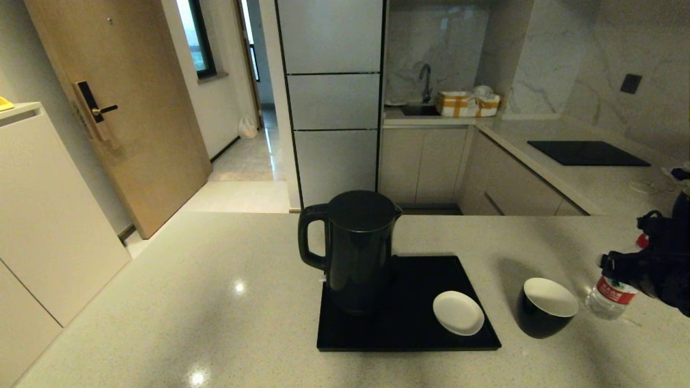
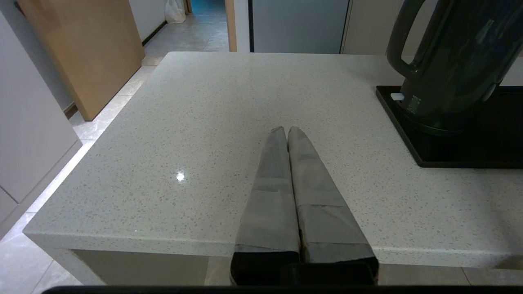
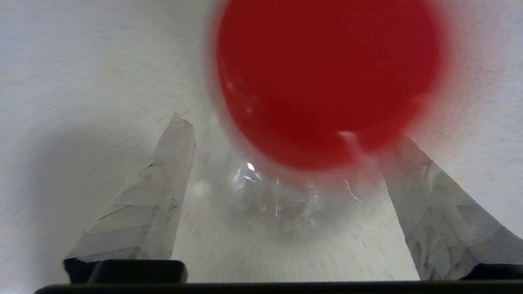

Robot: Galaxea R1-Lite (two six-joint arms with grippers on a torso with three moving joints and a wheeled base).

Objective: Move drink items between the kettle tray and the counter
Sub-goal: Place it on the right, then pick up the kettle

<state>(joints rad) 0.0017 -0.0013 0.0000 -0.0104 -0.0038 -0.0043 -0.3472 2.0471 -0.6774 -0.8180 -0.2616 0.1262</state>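
The small clear bottle [image 1: 609, 293] with the red label stands on the counter [image 1: 215, 302], to the right of the black cup [image 1: 544, 307]. My right gripper [image 1: 620, 264] is over the bottle from above. In the right wrist view the red cap [image 3: 327, 77] fills the space between the spread fingers [image 3: 163, 196] of this gripper [image 3: 291, 130], which stands open with a gap beside the bottle. The black kettle [image 1: 356, 250] stands on the kettle tray [image 1: 409, 334]. My left gripper [image 2: 286, 130] is shut and empty, low over the counter's near edge, left of the kettle [image 2: 453, 61].
A small white saucer [image 1: 458, 312] lies on the tray's right part. A black cooktop panel [image 1: 587, 152] is set into the far worktop at the right. A sink with a tap [image 1: 426, 81] and baskets lies behind. The counter's left edge drops to the floor.
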